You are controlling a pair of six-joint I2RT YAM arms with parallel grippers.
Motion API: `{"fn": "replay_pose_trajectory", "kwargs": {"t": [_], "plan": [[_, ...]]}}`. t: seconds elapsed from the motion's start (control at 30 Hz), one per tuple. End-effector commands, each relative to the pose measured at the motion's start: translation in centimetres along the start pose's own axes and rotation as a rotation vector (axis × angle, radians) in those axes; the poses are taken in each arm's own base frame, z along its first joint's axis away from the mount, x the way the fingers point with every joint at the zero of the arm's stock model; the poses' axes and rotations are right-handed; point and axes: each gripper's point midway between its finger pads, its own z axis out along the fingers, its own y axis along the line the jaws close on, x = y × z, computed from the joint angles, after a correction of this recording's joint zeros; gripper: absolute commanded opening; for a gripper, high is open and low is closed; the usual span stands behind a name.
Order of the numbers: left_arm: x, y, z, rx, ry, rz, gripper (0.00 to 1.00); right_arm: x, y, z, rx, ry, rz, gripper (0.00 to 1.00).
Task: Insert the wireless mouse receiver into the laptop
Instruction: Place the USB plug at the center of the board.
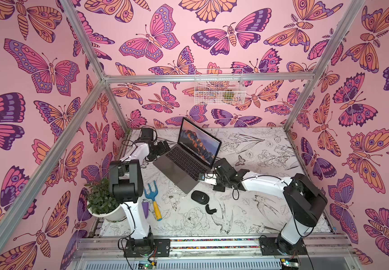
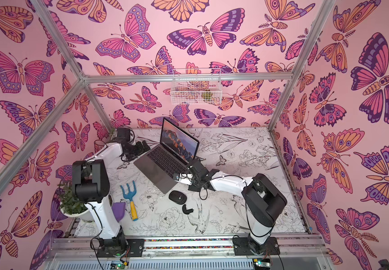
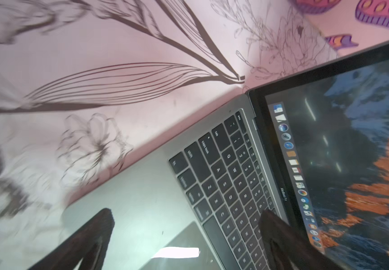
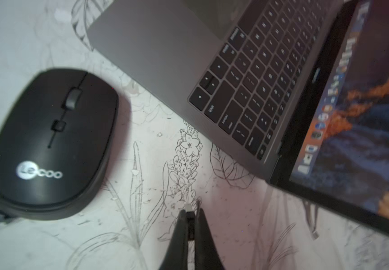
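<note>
Right now we have the wireless mouse receiver (image 4: 190, 221) pinched between the closed fingers of the right tool (image 4: 191, 211). Its silver plug end pokes out forward, low over the tabletop (image 4: 235, 222) and near the right edge of the laptop (image 4: 160, 53). The laptop stands open and angled around the middle of the tabletop, nearer its far edge. Our left tool (image 3: 186, 214) hangs over the laptop's left side with its fingers spread wide and nothing between them.

To seat the receiver well, we judge that the plug should be squared to the port and level with the laptop's side. Then we should push straight and slowly, and the left tool could brace the laptop against sliding.

We cannot make out any port on that side from these views. In both top views the receiver is too small to find, and the left wrist view is smeared. The Lecoo mouse (image 4: 51, 140) lies close by on the tabletop.
</note>
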Motion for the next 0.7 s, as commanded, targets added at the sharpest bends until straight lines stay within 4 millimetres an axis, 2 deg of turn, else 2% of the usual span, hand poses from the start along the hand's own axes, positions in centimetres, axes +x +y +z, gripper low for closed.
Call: {"fn": "replay_pose_trajectory", "kwargs": {"t": [0.0, 0.1, 0.2, 0.33, 0.5, 0.67], "plan": [[-2.5, 1.4, -3.1, -0.057, -0.229, -0.032, 1.0, 0.5, -1.0, 2.2, 0.127, -0.011, -0.356, 0.0], [-2.8, 1.3, -5.2, 0.027, -0.335, 0.012, 1.0, 0.3, -1.6, 3.4, 0.207, -0.038, -0.434, 0.0], [-2.7, 1.2, -6.4, 0.104, -0.376, 0.032, 1.0, 0.8, -1.2, 4.8, 0.254, -0.049, -0.514, 0.0], [-2.6, 1.7, -6.2, 0.14, -0.355, -0.009, 1.0, 1.7, -0.5, 5.9, 0.242, -0.034, -0.532, 0.0], [-2.5, 1.8, -5.5, 0.165, -0.327, -0.05, 1.0, 2.8, 1.3, 4.2, 0.082, 0.007, -0.424, 0.14], [-2.5, 2.1, -5.2, 0.161, -0.328, -0.087, 1.0, 4.1, 2.7, 2.2, -0.03, 0.078, -0.315, 0.22]]}}
